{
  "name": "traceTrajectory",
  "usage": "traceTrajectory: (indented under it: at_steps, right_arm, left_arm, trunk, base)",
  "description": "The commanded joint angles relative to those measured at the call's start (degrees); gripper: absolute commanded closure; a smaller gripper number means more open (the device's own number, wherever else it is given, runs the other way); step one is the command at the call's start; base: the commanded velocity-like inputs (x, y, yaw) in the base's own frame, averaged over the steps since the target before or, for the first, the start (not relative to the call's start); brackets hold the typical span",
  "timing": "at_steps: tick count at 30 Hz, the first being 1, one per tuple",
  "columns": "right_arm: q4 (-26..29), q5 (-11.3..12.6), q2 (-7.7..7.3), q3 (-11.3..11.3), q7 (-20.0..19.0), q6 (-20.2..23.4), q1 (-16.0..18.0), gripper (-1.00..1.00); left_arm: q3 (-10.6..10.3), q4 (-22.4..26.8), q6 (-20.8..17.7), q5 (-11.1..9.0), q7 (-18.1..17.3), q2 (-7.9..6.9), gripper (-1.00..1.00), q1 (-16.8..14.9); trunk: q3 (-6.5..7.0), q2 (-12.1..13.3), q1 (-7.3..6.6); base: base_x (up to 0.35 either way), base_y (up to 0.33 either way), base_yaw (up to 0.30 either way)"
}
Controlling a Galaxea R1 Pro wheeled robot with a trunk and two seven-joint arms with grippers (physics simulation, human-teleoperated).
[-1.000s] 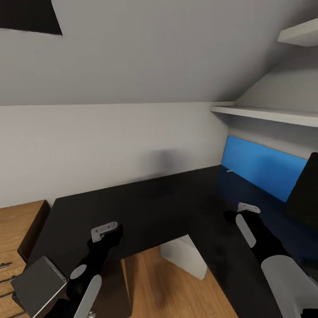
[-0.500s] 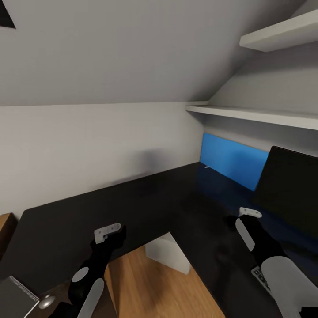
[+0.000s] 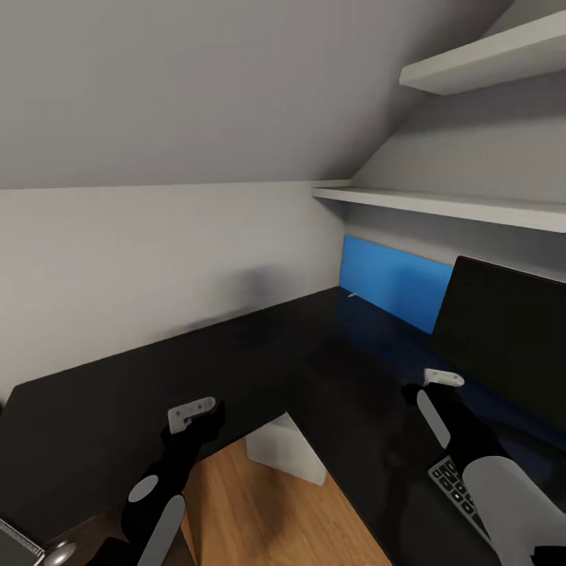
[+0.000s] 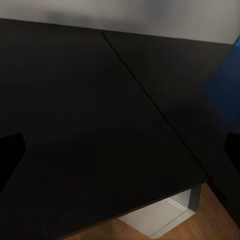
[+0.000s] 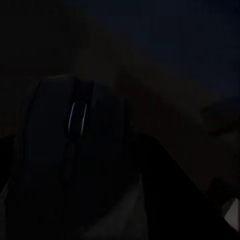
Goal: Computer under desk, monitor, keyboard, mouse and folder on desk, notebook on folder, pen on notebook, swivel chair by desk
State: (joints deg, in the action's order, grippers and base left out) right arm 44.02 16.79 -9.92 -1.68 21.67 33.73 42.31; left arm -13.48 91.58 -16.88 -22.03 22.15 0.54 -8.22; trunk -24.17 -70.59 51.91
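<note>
The left arm reaches over the near edge of the black counter, and its pincer is spread wide with nothing in it. In the left wrist view its two dark fingertips stand far apart over bare counter top. Below the counter's inner corner, on the wood floor, stands a white block. I cannot tell whether it is the computer or a counter leg.

On the right, the keyboard lies on the counter at the near right, partly hidden by the right arm. The right pincer hovers above the counter, just in front of the monitor's left edge. The right wrist view is very dark, but the mouse sits close up in it with its scroll wheel showing, so the pincer appears to be clamped on it.

The monitor stands upright on the right wing of the counter. The blue back panel runs behind it to the far corner. Two white shelves hang on the right wall above, under the sloped ceiling.
</note>
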Motion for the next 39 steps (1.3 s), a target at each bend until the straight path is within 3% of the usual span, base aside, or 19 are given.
traceTrajectory:
  at_steps: [1,7,23,39]
  right_arm:
    - [0.0,0.7,-0.04,-0.4,0.6,0.1,0.0,1.0]
    - [-0.4,0.5,-0.05,-1.0,0.6,0.1,0.1,1.0]
    - [-9.6,0.5,-0.42,-0.8,0.8,0.4,0.4,1.0]
    - [-10.4,0.4,-0.46,-0.8,0.8,0.3,0.5,1.0]
  left_arm:
    - [-0.1,0.2,-0.2,-0.5,0.4,-0.01,-1.0,0.0]
    - [-0.1,1.1,0.1,-0.7,0.4,0.1,-1.0,0.0]
    - [-0.1,1.2,0.0,-0.7,0.4,0.17,-1.0,0.0]
    - [-0.1,1.1,0.0,-0.8,0.4,0.01,-1.0,0.0]
  trunk:
    - [-0.07,0.0,0.0]
    - [-0.07,0.0,0.0]
    - [-2.94,-6.5,3.52]
    - [-2.94,-6.5,3.52]
  base:
    - [0.0,0.0,-0.001]
    - [0.0,0.0,0.0]
    - [0.0,0.0,0.0]
    - [-0.037,-0.015,0.0]
